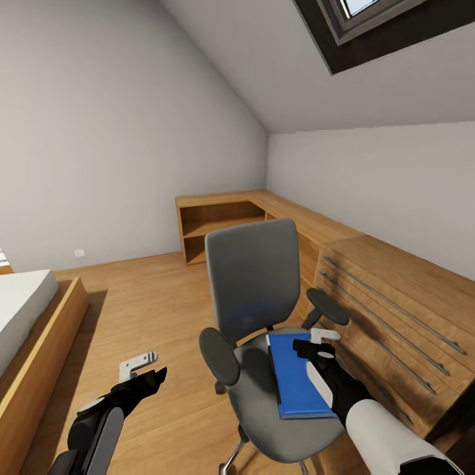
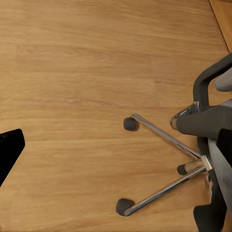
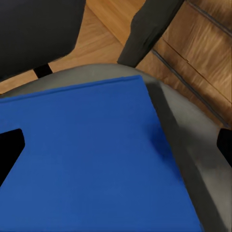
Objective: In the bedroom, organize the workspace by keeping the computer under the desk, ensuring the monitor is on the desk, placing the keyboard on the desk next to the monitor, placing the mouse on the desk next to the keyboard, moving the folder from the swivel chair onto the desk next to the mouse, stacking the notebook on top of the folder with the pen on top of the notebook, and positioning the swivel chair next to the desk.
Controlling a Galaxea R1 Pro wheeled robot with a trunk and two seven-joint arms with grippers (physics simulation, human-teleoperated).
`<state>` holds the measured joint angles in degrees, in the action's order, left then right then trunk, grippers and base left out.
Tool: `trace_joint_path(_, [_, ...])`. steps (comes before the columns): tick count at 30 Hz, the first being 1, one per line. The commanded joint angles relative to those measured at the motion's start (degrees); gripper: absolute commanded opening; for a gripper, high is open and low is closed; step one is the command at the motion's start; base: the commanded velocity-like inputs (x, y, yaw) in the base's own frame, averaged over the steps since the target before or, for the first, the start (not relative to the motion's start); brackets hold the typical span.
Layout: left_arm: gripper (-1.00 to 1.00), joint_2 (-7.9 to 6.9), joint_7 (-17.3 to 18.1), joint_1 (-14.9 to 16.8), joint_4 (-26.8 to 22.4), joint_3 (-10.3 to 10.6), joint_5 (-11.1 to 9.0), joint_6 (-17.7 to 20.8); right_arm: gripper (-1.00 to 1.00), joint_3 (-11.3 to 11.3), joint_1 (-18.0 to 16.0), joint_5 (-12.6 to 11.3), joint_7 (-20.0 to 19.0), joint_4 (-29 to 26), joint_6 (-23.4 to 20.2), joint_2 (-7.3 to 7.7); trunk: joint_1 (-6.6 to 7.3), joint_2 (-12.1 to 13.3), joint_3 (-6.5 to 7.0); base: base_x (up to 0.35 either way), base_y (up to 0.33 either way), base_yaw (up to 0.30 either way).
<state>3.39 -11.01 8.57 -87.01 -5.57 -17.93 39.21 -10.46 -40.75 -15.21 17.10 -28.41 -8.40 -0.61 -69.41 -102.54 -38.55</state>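
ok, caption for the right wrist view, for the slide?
Right wrist camera just above the blue folder lying on the swivel chair seat, wooden drawer unit beyond.

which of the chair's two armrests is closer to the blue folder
The armrest on the drawer-unit side, by the right end effector. The folder lies on that half of the seat; the other armrest is across bare cushion.

You will find no readable text, label, brand, number or sign anywhere here. The blue folder (image 1: pixel 298 379) on the swivel chair (image 1: pixel 254 284) has a plain cover, and the wooden drawers (image 1: pixel 389 316) carry no markings.
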Motion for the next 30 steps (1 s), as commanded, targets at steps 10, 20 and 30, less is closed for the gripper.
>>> trace_joint_path(10, [1.0, 0.04, -0.4, 0.0, 0.0, -0.1, -0.7, 0.2, 1.0, 4.2, 0.0, -9.9, -14.1, 0.1, -0.9, 6.17, -2.2, -4.1, -1.86, 0.0, 0.0, 0.0])
trace_joint_path(20, [1.0, -0.11, -0.2, 0.0, 0.6, -0.1, -0.6, 0.2, 1.0, 4.5, 0.0, -11.1, -16.5, 0.1, -2.4, 7.11, -2.86, -5.3, -2.4, 0.0, 0.0, 0.0])
trace_joint_path(30, [1.0, -0.22, 0.0, 0.0, 1.3, -0.1, -0.7, 0.2, 1.0, 4.4, 0.0, -11.1, -16.5, 0.2, -2.4, 7.11, -2.86, -5.3, -2.4, 0.194, 0.0, 0.0])
